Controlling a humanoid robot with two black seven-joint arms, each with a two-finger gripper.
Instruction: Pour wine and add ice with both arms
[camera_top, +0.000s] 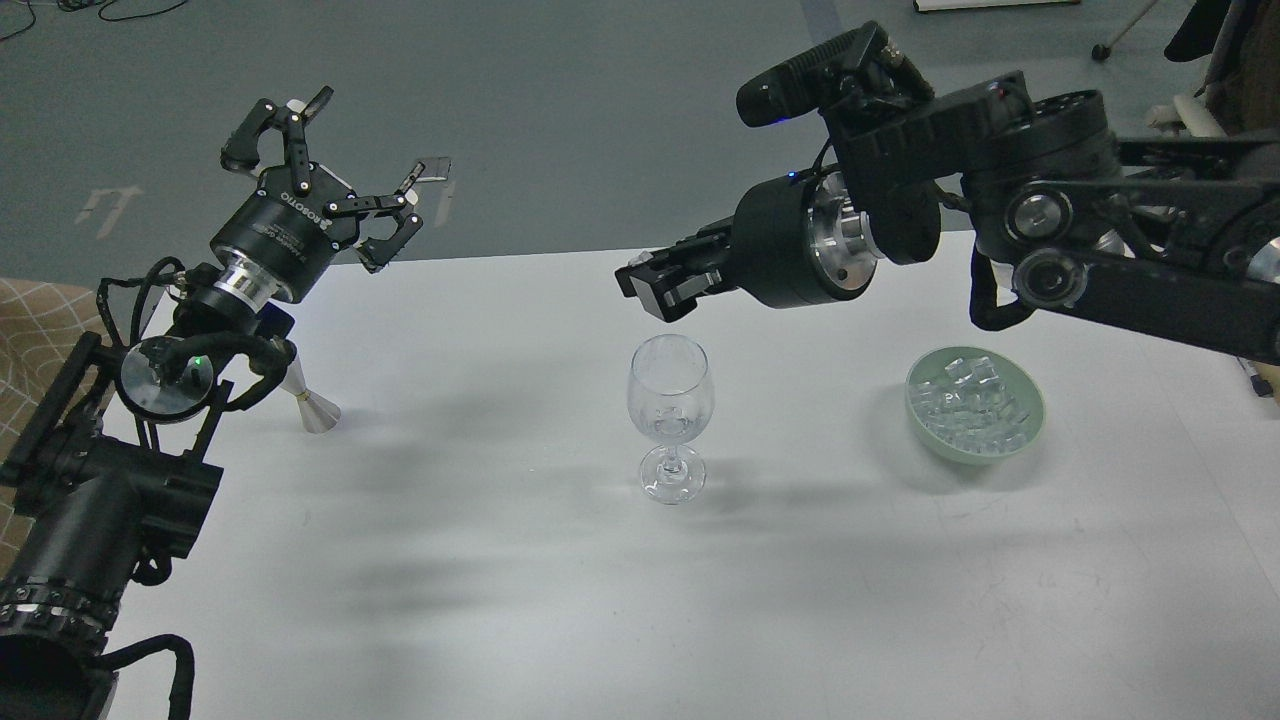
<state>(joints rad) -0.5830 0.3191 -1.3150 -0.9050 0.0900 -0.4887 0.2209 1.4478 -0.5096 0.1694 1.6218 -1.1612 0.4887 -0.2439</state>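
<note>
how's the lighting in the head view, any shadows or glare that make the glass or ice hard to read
Head view: light is even and diffuse; soft, broad arm shadows lie across the white table. The wine glass is sharp, with only faint highlights, though its clear bowl blends into the pale tabletop. The ice in the green bowl reads as a glassy cluster, cubes hard to separate. The right gripper is dark, its fingers indistinct.

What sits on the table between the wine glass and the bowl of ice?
Nothing: in the head view, the table between the wine glass and the bowl holding the ice is bare apart from shadows.
</note>
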